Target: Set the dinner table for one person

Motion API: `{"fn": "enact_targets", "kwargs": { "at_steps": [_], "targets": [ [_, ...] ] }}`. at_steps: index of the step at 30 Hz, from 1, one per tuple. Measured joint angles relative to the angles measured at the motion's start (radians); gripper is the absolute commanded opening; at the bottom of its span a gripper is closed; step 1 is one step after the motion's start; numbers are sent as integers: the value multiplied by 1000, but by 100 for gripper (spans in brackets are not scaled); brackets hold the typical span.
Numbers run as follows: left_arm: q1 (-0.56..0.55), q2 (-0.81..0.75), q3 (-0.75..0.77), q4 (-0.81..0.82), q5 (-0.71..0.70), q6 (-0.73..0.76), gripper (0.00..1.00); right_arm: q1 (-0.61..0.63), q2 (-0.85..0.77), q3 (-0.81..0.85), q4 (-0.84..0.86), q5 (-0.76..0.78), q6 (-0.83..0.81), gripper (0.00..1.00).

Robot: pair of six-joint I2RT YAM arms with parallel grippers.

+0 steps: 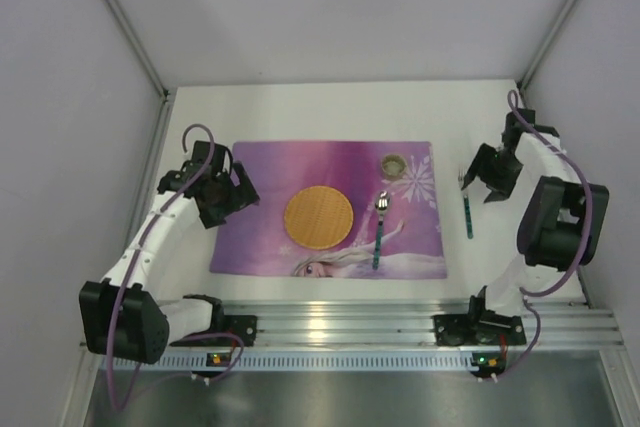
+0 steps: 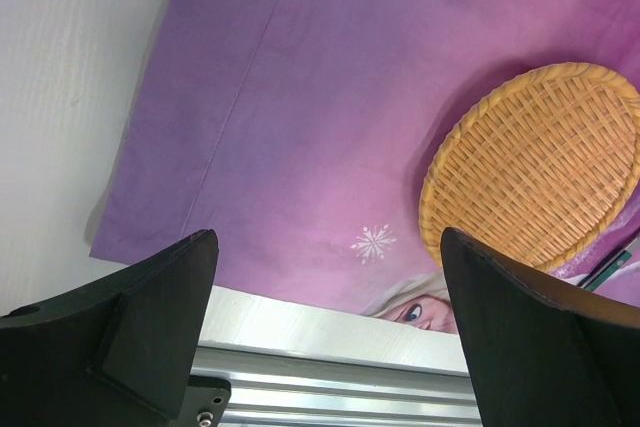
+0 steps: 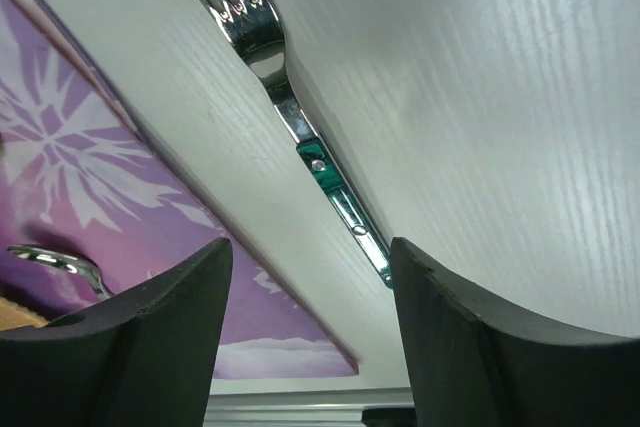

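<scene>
White matte dinner table (image 1: 330, 107) fills the workspace, arm bases at the near edge. Purple princess placemat (image 1: 260, 162) lies flat at the table's centre, square to the near rail. Left gripper (image 2: 326, 242) hovers over the mat's left side, jaws spread wide, nothing between them. Right gripper (image 3: 310, 247) hangs low over bare tabletop just right of the mat, jaws likewise apart and empty. Round woven plate (image 1: 318, 217) sits on the mat, about mid-mat. Fork (image 3: 262, 42), teal-handled, lies off the mat on the table to the right, roughly parallel to the mat's edge, tines pointing away; in the right wrist view its handle runs down toward the gap between the fingers without touching them. Spoon (image 1: 380, 232), also teal-handled, lies on the mat just right of the plate, bowl end away. Small round cup (image 1: 393, 164) stands near the mat's far-right corner; contents too small to tell. Judgement: setting mostly laid, with mat, plate, cup and spoon placed. The fork looks like the remaining piece, to be picked up and brought onto the mat beside the plate. No knife visible.
</scene>
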Motion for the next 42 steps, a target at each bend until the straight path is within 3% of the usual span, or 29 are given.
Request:
{"fn": "enact_targets", "kwargs": {
  "at_steps": [10,15,21,24,29,33,42],
  "targets": [
    [0,14,-1,24,21,1,98,42,112,0,-13,45,-54,62],
    [0,4,-6,23,17,4,98,44,167,0,-6,85,-60,52],
    [0,-3,-6,22,17,12,98,63,218,17,-9,140,-63,23],
    [0,-2,-5,21,16,25,98,83,221,23,-9,158,-63,0],
    [-44,48,62,0,-23,46,98,124,221,28,-2,158,-63,0],
    [-121,143,190,-2,-63,56,98,134,195,29,11,63,-17,0],
    [-432,445,629,-5,-165,164,98,255,1,268,-13,-100,152,0]
  ]
}}
